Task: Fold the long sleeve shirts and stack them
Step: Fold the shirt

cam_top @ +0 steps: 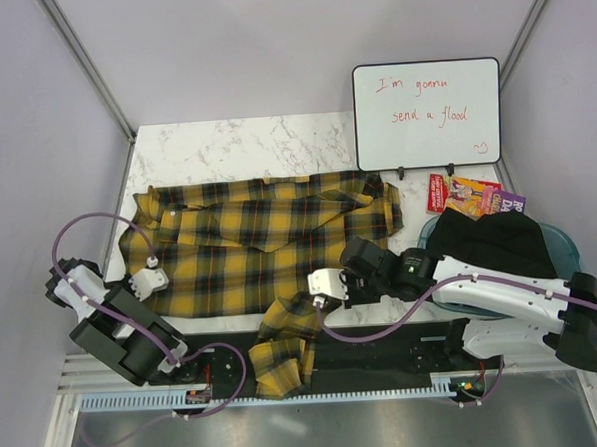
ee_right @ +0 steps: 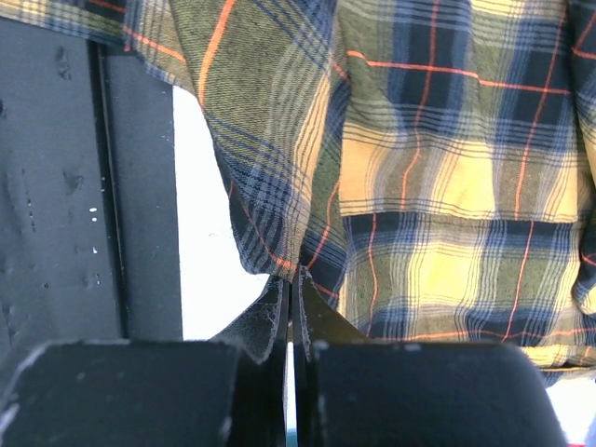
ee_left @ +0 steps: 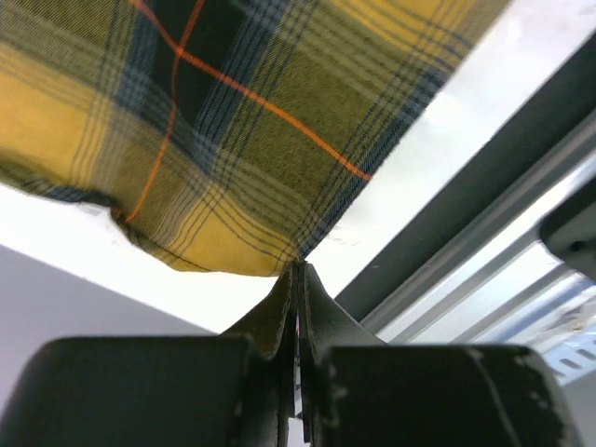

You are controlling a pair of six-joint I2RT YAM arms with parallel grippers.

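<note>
Marble tabletop [cam_top: 234, 137] carries the plaid flannel shirt [cam_top: 259, 241] spread across mid-frame. At its left hem the left gripper [ee_left: 296, 270] is pinched shut on cloth. The right gripper [ee_right: 289, 279] is clamped on bunched fabric at lower centre. Lifting both evenly and keeping the cloth taut should give a clean fold.

Bright even light, soft shadows; wrist views overexposed with blurred foregrounds

I'm looking at plain pale walls [cam_top: 229, 47] closing in a white marbled tabletop [cam_top: 234, 147], with grey metal struts [cam_top: 85, 59] rising from its far corners. A whiteboard [cam_top: 428, 112] with red handwriting stands at the far right edge. The light is soft and even.
</note>
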